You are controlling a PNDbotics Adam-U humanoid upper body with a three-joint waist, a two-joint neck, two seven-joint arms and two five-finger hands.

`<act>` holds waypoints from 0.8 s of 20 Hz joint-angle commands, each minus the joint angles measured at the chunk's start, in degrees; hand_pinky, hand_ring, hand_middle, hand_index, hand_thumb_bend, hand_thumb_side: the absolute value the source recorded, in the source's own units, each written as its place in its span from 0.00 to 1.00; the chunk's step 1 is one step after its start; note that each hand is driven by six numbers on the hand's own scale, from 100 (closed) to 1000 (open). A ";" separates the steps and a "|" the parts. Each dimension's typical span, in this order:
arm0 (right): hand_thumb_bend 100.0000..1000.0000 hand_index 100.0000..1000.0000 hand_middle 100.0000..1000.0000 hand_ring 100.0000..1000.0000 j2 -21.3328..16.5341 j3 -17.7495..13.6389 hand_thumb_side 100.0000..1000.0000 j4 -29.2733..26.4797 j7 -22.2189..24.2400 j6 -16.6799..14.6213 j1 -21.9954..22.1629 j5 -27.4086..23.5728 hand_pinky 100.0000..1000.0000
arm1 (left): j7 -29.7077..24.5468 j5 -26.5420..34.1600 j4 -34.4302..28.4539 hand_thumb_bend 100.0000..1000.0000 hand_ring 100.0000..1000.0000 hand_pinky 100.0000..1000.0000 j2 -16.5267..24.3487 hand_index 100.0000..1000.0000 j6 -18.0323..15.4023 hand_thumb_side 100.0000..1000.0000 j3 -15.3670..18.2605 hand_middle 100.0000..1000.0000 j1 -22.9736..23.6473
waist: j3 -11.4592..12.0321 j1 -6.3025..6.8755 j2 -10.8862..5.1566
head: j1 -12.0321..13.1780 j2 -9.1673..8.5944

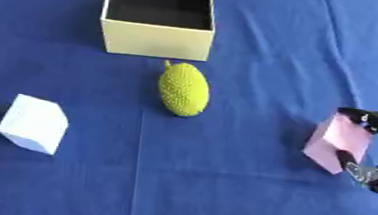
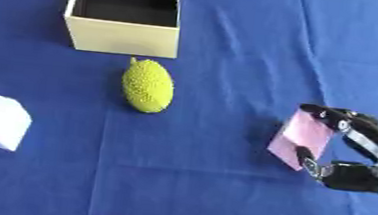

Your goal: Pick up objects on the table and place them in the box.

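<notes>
On the far side of the blue cloth-covered table (image 1: 245, 196), in the left eye view, stands an open cream cardboard box (image 1: 157, 40) with a dark inside. Just near of it lies a bumpy yellow-green oval fruit (image 1: 183, 89), lengthwise toward the box. At the near left sits a pale lilac block (image 1: 32, 123), well apart from both. At the right edge a pink block (image 1: 337, 143) is tilted on one corner.

Over on the right of the right eye view, the black right hand (image 2: 359, 157) pinches that pink block, fingers (image 2: 324, 112) on its far top edge and thumb at its near lower edge.
</notes>
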 commanded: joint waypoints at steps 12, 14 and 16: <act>0.00 1.00 0.14 0.40 -1.62 -0.75 0.08 -0.17 -5.74 -2.43 -1.88 -3.18 0.75 | -0.70 0.30 -1.08 0.00 0.69 0.84 0.70 0.76 0.20 0.55 -0.03 0.60 -0.15 | -0.11 -0.13 -1.08 | -0.08 -0.46; 0.00 1.00 0.14 0.40 -2.26 -0.85 0.08 -0.17 -5.47 -2.93 -2.55 -3.38 0.75 | -0.76 0.30 -1.08 0.00 0.69 0.84 0.75 0.76 0.22 0.55 -0.08 0.60 -0.11 | -0.11 -0.17 -1.14 | -0.10 -0.41; 0.00 1.00 0.15 0.40 -2.96 -1.00 0.09 -0.17 -4.76 -3.48 -3.39 -3.84 0.75 | -0.83 0.30 -1.08 0.00 0.69 0.84 0.81 0.76 0.24 0.55 -0.10 0.60 -0.09 | -0.08 -0.21 -1.18 | -0.11 -0.35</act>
